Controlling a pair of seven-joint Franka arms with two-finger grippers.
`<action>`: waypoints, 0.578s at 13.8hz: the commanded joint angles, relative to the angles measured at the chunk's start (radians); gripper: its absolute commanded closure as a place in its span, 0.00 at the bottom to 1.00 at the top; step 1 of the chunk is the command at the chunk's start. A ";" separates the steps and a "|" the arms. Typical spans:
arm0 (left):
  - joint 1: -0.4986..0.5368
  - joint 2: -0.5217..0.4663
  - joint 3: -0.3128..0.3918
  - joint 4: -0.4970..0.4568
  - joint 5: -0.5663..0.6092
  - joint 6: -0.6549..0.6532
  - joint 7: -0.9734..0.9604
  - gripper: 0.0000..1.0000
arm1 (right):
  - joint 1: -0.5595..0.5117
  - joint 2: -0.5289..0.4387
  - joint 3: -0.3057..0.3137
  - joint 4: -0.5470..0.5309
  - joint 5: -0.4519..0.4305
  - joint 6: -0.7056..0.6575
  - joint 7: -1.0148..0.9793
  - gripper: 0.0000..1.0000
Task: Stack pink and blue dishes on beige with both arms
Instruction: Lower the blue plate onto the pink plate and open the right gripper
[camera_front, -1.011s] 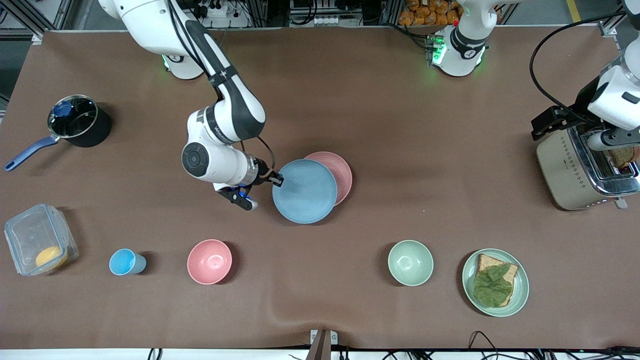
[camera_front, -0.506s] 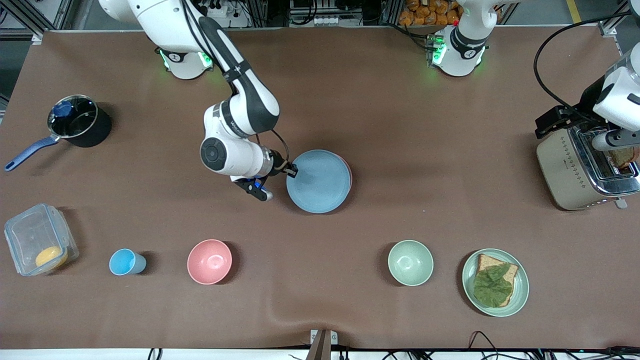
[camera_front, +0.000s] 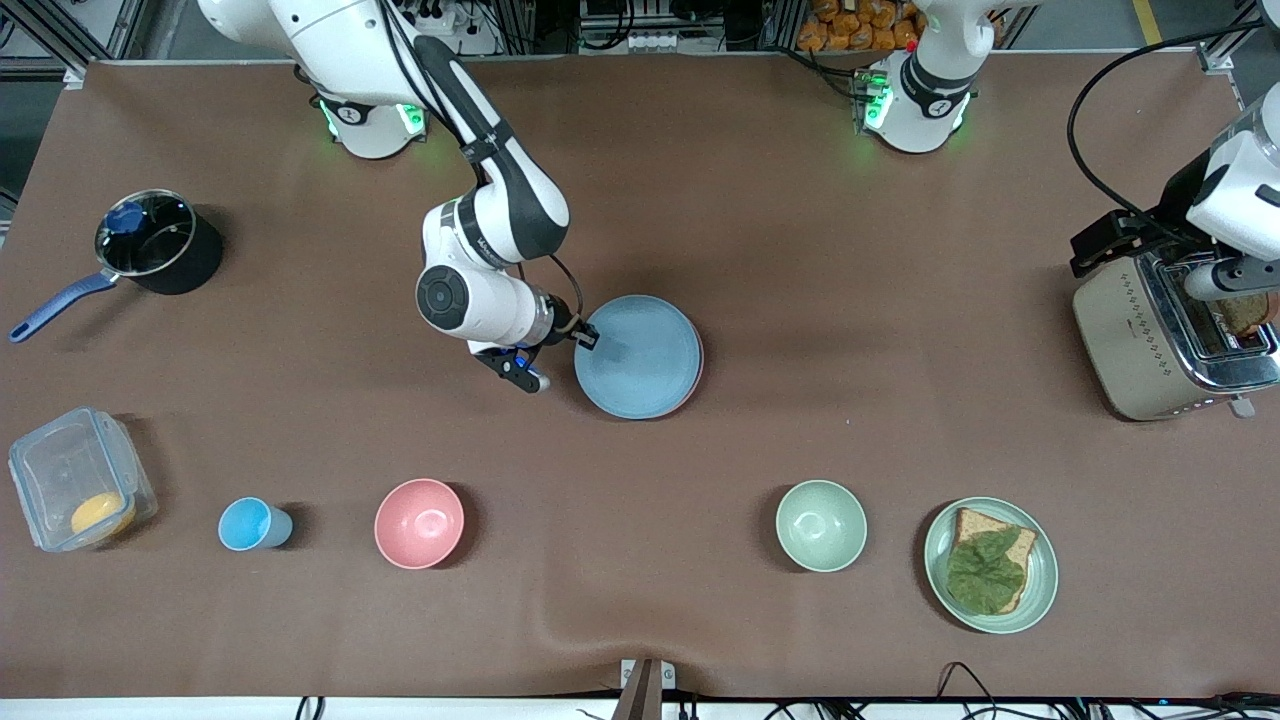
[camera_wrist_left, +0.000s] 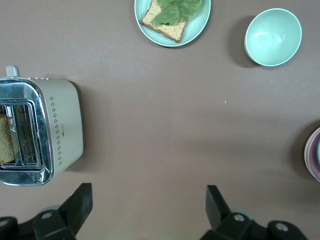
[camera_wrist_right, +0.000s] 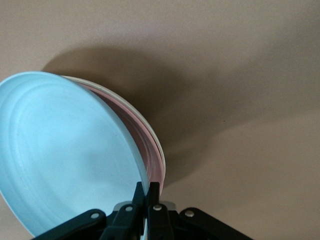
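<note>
Over pink plate (camera_front: 698, 362), blue plate (camera_front: 638, 356) seemingly lower.

The pink plate (camera_front: 698, 368) is almost wholly covered by the blue plate (camera_front: 638, 356); only a thin sliver shows at 3 to 5 o'clock. The beige plate (camera_wrist_right: 127, 107) is seen only as a pale rim in the right wrist view. The left end effector (camera_wrist_left: 147, 205) is cut off by the frame edge. Toast (camera_front: 1250, 313) is half hidden in the toaster (camera_front: 1150, 340).

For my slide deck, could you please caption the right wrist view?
Right pincer shut on the blue plate, tilted over the pink plate and beige plate.
</note>
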 joint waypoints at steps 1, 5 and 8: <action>0.004 0.001 0.002 0.020 -0.022 -0.018 0.023 0.00 | 0.010 -0.040 -0.013 -0.008 0.023 -0.012 0.102 0.00; 0.004 -0.007 0.002 0.020 -0.025 -0.018 0.023 0.00 | -0.040 -0.149 -0.054 0.007 -0.027 -0.165 0.101 0.00; 0.004 -0.011 0.002 0.020 -0.025 -0.018 0.026 0.00 | -0.124 -0.204 -0.130 0.032 -0.122 -0.355 -0.137 0.00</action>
